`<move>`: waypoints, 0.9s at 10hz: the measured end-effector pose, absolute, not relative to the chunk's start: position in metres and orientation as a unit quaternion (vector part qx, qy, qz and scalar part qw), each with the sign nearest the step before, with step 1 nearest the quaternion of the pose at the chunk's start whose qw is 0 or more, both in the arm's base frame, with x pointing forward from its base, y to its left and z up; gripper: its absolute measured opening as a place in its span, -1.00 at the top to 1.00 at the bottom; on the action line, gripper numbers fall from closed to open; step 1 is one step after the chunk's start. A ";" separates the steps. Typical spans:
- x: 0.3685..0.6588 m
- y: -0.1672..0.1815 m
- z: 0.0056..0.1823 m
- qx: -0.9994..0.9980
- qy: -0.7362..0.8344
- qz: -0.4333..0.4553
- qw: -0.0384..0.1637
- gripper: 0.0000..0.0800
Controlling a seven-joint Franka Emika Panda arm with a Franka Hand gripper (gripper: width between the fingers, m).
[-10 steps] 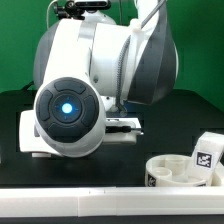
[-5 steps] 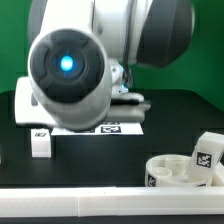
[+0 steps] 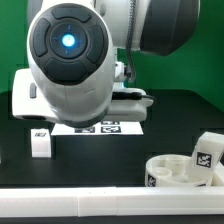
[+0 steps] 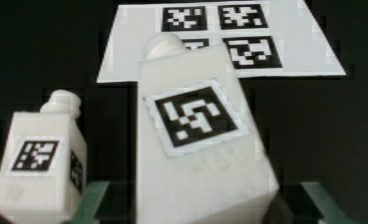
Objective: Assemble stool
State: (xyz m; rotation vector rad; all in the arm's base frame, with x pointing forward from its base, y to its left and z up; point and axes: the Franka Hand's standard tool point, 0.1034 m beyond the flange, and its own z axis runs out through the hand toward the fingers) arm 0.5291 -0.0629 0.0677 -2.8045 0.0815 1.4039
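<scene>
In the wrist view a white stool leg (image 4: 202, 130) with a square tag stands large between my fingers, lifted above the black table. My gripper (image 4: 207, 200) is shut on its lower part. A second tagged leg (image 4: 44, 155) lies on the table beside it. In the exterior view the arm's bulk hides the gripper and the held leg. The round white seat (image 3: 172, 175) rests at the exterior view's lower right, with a tagged leg (image 3: 207, 152) at its far side. A small leg (image 3: 40, 142) lies on the table at the exterior view's left.
The marker board (image 3: 100, 127) (image 4: 145, 45) lies flat on the table beneath the arm. A long white bar (image 3: 90, 205) runs along the front edge. A green wall backs the scene.
The arm has risen, uncovering the small leg on the table at the exterior view's left. The grip is unchanged.
</scene>
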 end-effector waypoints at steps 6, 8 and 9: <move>0.572 -0.035 0.103 -0.958 0.091 0.270 0.006 0.19; 0.581 -0.034 0.101 -0.976 0.092 0.199 0.005 0.19; 0.581 -0.033 0.102 -0.980 0.092 0.177 0.005 0.19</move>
